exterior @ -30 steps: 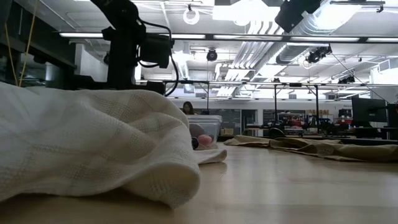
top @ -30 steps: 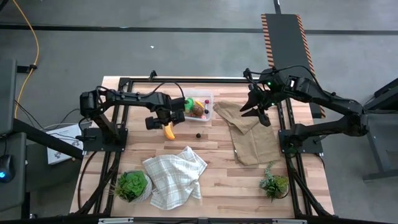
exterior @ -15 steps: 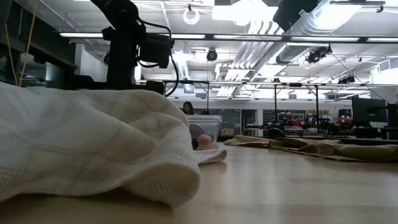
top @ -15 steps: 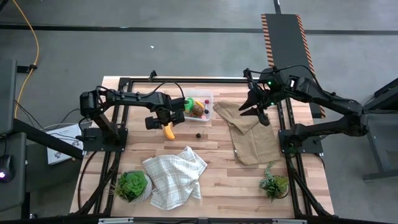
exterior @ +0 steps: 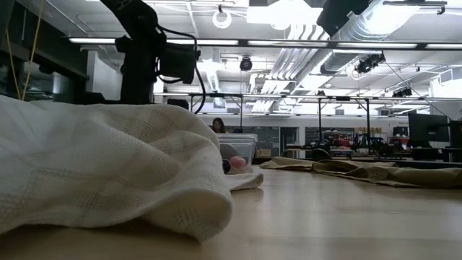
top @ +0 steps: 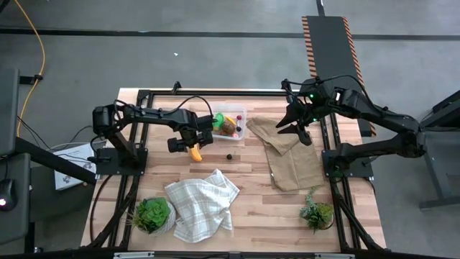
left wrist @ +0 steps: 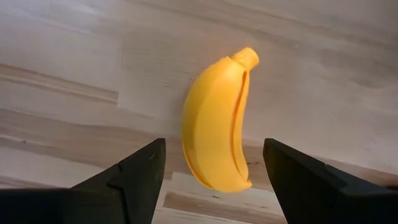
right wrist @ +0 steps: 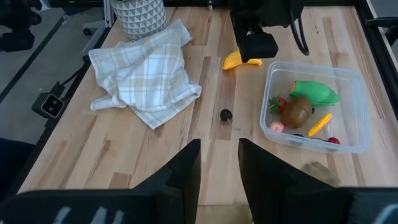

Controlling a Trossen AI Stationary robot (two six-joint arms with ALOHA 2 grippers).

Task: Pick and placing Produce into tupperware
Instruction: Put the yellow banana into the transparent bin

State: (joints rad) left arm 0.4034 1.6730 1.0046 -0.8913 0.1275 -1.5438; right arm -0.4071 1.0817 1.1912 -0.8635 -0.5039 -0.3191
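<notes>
A yellow banana (left wrist: 217,130) lies on its side on the wooden table (top: 251,180), just left of the clear tupperware (top: 231,125). My left gripper (left wrist: 213,148) hangs over the banana, pointing down and open, one finger on either side of it and both clear of it. The tupperware (right wrist: 314,109) holds a green piece, a brown kiwi-like oval, a small yellow piece and red berries. A dark berry (right wrist: 226,114) sits on the table in front of it. My right gripper (top: 296,129) is raised over a brown cloth, its fingers a little apart with nothing between them.
A white checked cloth (top: 203,205) lies crumpled near the front edge and fills the low view's left. A brown cloth (top: 287,155) is spread at the right. Potted plants stand at the front left (top: 152,214) and front right (top: 317,213).
</notes>
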